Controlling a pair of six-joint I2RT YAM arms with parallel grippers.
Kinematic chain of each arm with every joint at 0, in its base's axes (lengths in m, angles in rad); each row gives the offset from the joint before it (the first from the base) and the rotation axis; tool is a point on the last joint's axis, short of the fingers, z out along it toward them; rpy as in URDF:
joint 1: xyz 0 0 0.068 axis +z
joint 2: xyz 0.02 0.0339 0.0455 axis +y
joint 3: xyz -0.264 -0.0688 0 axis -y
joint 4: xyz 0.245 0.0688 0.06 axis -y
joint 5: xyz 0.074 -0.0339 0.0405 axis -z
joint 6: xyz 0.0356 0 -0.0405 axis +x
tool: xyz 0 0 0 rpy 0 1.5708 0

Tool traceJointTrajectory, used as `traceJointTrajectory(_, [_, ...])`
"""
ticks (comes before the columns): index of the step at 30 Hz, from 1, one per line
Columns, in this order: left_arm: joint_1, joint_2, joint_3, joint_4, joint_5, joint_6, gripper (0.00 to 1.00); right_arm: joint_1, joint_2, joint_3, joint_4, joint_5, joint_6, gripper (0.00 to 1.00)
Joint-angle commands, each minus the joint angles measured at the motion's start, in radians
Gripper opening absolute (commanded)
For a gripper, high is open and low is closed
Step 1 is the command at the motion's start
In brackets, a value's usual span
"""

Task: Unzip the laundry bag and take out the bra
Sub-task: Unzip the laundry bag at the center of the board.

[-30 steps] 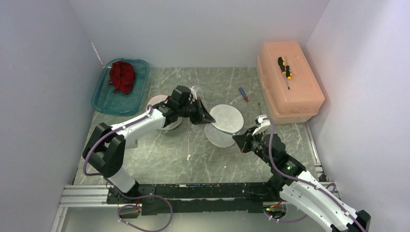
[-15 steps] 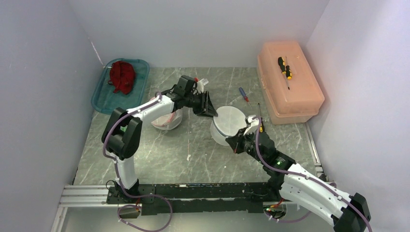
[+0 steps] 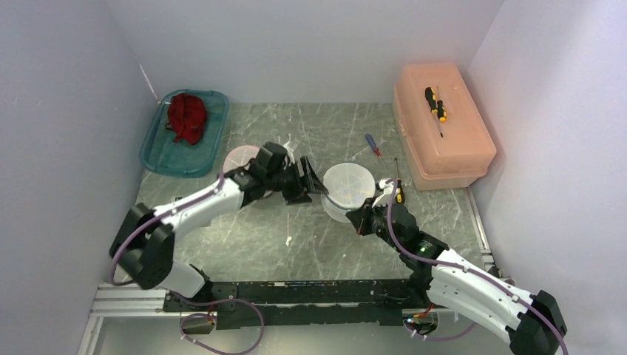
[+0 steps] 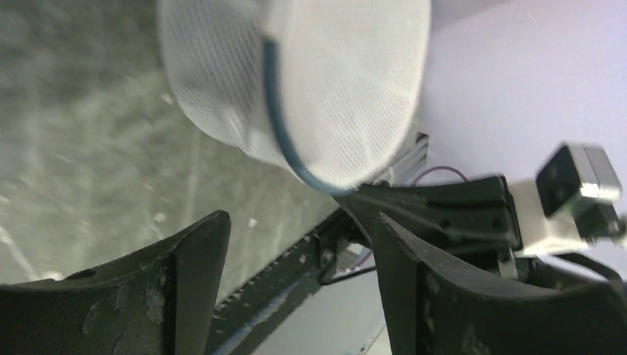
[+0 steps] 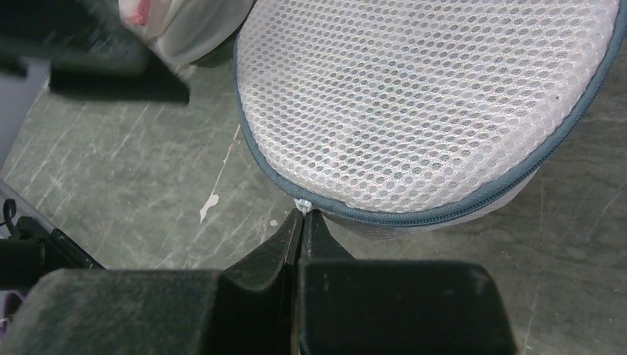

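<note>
The laundry bag (image 3: pixel 347 186) is a round white mesh drum with a grey-blue zipper, standing at the table's middle. My right gripper (image 3: pixel 361 220) is shut on the small white zipper pull (image 5: pixel 301 203) at the bag's near rim (image 5: pixel 429 96), fingertips pressed together (image 5: pixel 302 216). My left gripper (image 3: pixel 314 183) hovers just left of the bag (image 4: pixel 333 81), jaws wide open with nothing between them (image 4: pixel 296 237). A second round mesh bag, white with a pink rim, lies behind the left arm; its edge shows in the right wrist view (image 5: pixel 174 26).
A teal tray (image 3: pixel 159 155) at the back left holds a red garment (image 3: pixel 186 118). An orange lidded box (image 3: pixel 451 148) at the back right carries a yellow-black screwdriver (image 3: pixel 436 103). A blue-red screwdriver (image 3: pixel 372 143) and another tool (image 3: pixel 397 185) lie near the bag.
My left gripper has gone from shut to wide open and pulled back slightly left of the bag. The bag leans less than before. The right gripper stays shut on the pull.
</note>
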Motion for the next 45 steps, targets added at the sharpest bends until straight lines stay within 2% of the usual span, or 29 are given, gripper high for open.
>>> traceJointTrajectory(1, [-0.147, -0.097, -0.124, 0.177, -0.233, -0.317, 0.74, 0.004, 0.010, 0.013, 0.044, 0.025, 0.008, 0.00])
traceJointTrajectory(6, [-0.194, -0.029, -0.078, 0.190, -0.301, -0.394, 0.72, 0.004, 0.016, 0.015, 0.054, 0.005, 0.013, 0.00])
traceJointTrajectory(11, [-0.209, 0.030, -0.007, 0.179, -0.327, -0.393, 0.69, 0.004, 0.007, 0.021, 0.034, 0.001, 0.005, 0.00])
traceJointTrajectory(15, [-0.212, 0.065, 0.007, 0.191, -0.321, -0.393, 0.62, 0.004, 0.003, 0.017, 0.032, -0.009, 0.006, 0.00])
traceJointTrajectory(24, [-0.211, 0.096, 0.023, 0.177, -0.334, -0.352, 0.25, 0.004, -0.022, 0.012, 0.006, 0.005, 0.007, 0.00])
traceJointTrajectory(28, [-0.197, 0.083, 0.014, 0.176, -0.341, -0.319, 0.04, 0.004, -0.067, 0.028, -0.078, 0.046, 0.006, 0.00])
traceJointTrajectory(34, [-0.138, 0.103, 0.045, 0.201, -0.213, -0.208, 0.03, 0.002, -0.116, 0.047, -0.202, 0.126, 0.032, 0.00])
traceJointTrajectory(41, [-0.095, 0.108, 0.100, 0.111, -0.097, -0.061, 0.03, 0.001, -0.173, 0.040, -0.287, 0.279, 0.113, 0.00])
traceJointTrajectory(45, [-0.054, 0.107, 0.114, 0.079, 0.007, 0.047, 0.03, 0.002, -0.209, 0.036, -0.216, 0.215, 0.040, 0.00])
